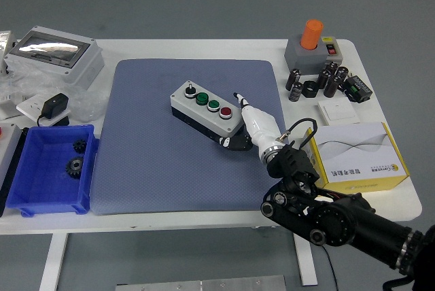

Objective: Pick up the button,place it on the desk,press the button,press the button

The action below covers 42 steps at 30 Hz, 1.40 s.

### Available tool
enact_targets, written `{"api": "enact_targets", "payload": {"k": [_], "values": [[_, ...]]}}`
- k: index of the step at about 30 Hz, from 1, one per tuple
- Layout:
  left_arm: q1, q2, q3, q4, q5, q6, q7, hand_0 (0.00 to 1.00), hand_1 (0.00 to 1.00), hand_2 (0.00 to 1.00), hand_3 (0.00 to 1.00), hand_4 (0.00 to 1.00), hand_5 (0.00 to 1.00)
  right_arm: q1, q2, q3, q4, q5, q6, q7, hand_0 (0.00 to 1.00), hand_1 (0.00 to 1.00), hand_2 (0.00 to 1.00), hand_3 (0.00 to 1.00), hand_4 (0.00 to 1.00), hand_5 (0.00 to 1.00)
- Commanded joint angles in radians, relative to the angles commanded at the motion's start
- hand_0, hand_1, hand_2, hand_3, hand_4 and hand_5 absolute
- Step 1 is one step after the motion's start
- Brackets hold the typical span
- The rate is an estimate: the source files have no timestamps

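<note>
Right hand (pixel 250 122) beside button box (pixel 206 108) on blue mat (pixel 156 162); one finger extended, other fingers curled, holding nothing.

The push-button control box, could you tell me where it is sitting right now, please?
In the head view, the push-button control box lies angled near the middle of the blue-grey mat, with the right hand against its right end.

Button box (pixel 206 109): grey-white housing with dark base, laid flat on the blue-grey mat (pixel 136 168), set diagonally from upper left to lower right. Four controls are seen on top in a row: black selector knob, two green buttons, one red button.
</note>
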Motion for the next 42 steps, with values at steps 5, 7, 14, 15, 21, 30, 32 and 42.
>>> {"api": "enact_targets", "payload": {"k": [5, 7, 14, 15, 21, 30, 32, 42], "values": [[0.0, 0.0, 0.0, 0.001, 0.0, 0.0, -0.002, 0.724, 0.701, 0.691, 0.841, 0.515, 0.803, 0.0, 0.002, -0.003, -0.006, 0.001, -0.004, 0.002, 0.268, 0.477, 0.529, 0.601, 0.764, 0.249], [0.001, 0.0, -0.001, 0.001, 0.001, 0.0, -0.003, 0.724, 0.701, 0.691, 0.841, 0.515, 0.803, 0.0, 0.003, -0.005, -0.007, 0.002, -0.008, 0.007, 0.268, 0.477, 0.529, 0.601, 0.764, 0.249], [0.0, -0.002, -0.004, 0.005, 0.007, 0.004, -0.025, 0.724, 0.701, 0.69, 0.841, 0.515, 0.803, -0.003, 0.002, 0.001, -0.006, 0.024, -0.048, 0.06, 0.239, 0.442, 0.447, 0.416, 0.718, 0.264], [0.0, -0.003, -0.005, 0.006, 0.008, 0.007, -0.031, 0.724, 0.7, 0.688, 0.839, 0.516, 0.804, -0.004, 0.002, 0.003, -0.005, 0.031, -0.056, 0.073, 0.229, 0.422, 0.411, 0.346, 0.668, 0.285], [0.0, -0.004, -0.007, 0.006, 0.009, 0.019, -0.053, 0.724, 0.699, 0.688, 0.838, 0.516, 0.806, -0.013, -0.005, 0.023, 0.004, 0.096, -0.098, 0.177, 0.204, 0.385, 0.363, 0.274, 0.547, 0.263], [0.003, -0.005, -0.007, 0.004, 0.006, 0.025, -0.058, 0.722, 0.697, 0.684, 0.835, 0.517, 0.808, -0.023, -0.011, 0.029, 0.006, 0.146, -0.115, 0.231, 0.159, 0.339, 0.328, 0.222, 0.437, 0.235], [0.003, -0.005, -0.008, 0.004, 0.007, 0.026, -0.059, 0.722, 0.697, 0.684, 0.835, 0.517, 0.808, -0.024, -0.011, 0.03, 0.007, 0.155, -0.121, 0.239, 0.159, 0.339, 0.328, 0.222, 0.437, 0.235], [0.006, -0.006, -0.01, 0.001, 0.01, 0.029, -0.062, 0.722, 0.694, 0.682, 0.833, 0.518, 0.81, -0.027, -0.014, 0.109, -0.012, 0.338, -0.062, 0.38, 0.145, 0.327, 0.311, 0.21, 0.375, 0.29]]}}
